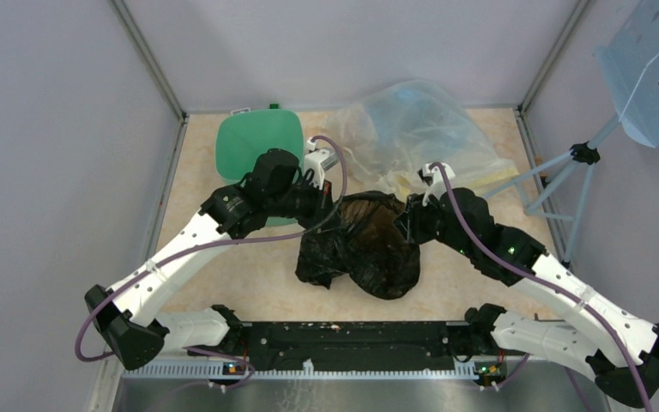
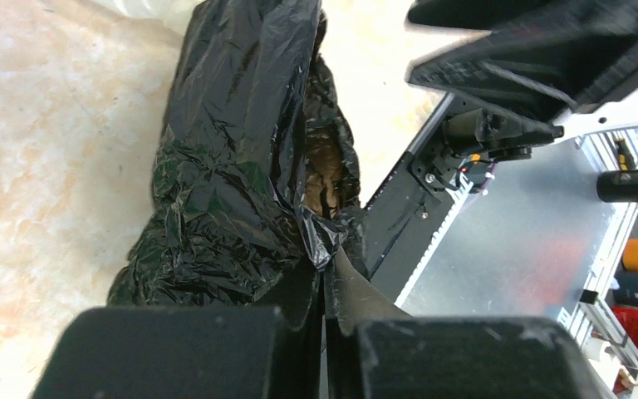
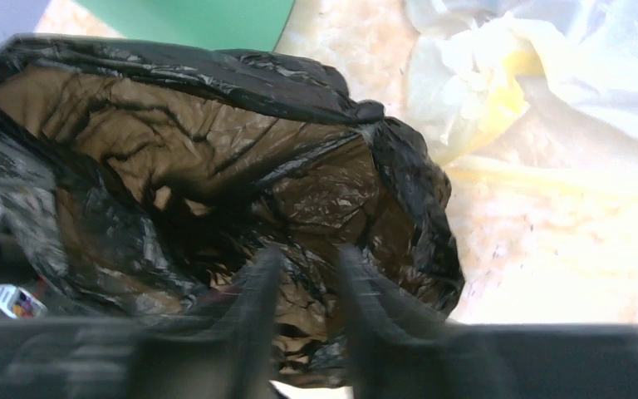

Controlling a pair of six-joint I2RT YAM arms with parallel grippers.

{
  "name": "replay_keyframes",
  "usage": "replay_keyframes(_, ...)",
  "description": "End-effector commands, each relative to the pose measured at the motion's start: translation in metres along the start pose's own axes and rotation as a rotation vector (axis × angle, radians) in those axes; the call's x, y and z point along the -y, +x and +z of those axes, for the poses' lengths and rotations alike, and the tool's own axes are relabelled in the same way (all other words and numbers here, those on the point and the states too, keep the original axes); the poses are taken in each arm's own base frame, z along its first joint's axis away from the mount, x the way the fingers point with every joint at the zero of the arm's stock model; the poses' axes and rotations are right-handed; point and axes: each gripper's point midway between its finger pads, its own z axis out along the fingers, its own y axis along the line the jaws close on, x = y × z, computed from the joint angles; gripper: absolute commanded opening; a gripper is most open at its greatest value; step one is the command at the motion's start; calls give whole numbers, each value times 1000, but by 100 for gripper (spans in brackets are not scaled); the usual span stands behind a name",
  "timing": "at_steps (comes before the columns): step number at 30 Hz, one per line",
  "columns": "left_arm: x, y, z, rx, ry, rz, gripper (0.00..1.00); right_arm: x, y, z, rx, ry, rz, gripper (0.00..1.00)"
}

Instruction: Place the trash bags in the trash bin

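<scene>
1. The thin, glossy, crinkled black plastic trash bag [image 1: 365,249] hangs open-mouthed from the left pincer over the beige marbled desk [image 1: 249,275], between the two arms. It is outside the mint-green plastic bin with the rounded-square rim [image 1: 257,142], which stands at the far left with the left arm crossing its near edge.
2. Left pincer [image 2: 328,258]: clenched, with a fold of the black bag's edge nipped between the fingertips.
3. Right pincer [image 3: 307,253]: the fingers are motion-blurred and stand a little apart against the bag's far right side. Black film fills the gap, and I cannot tell whether it is gripped.
4. The bag's film shows brown where it is stretched thin.
5. A large translucent clear-yellowish plastic bag [image 1: 416,124] sits behind the black one, just beside it.
6. Writing: a small sticker with coloured marks [image 3: 4,301] at the left edge of the right wrist view is too small to read.
</scene>
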Motion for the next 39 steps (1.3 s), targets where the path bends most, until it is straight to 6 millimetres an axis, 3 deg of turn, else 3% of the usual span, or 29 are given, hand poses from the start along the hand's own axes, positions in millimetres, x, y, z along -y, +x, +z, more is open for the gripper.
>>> replay_keyframes(1,8,4,3,-3,72,7,0,-32,5,15,53,-187,86,0)
replay_keyframes(6,7,6,10,-11,85,-10,0,-44,28,44,155,-276,56,0)
replay_keyframes(12,11,-1,13,-9,111,-55,0,-70,45,65,334,-375,-156,0)
replay_keyframes(21,16,-16,13,3,138,-96,0,-79,80,94,358,-443,-253,0)
replay_keyframes(27,41,-22,16,-7,298,-110,0,-90,98,102,320,-518,-246,0)
replay_keyframes(32,66,-38,6,18,405,-129,0,-99,103,102,320,-575,-220,0)
replay_keyframes(39,119,-69,-37,99,637,-79,0,-102,124,114,231,-588,-192,0)
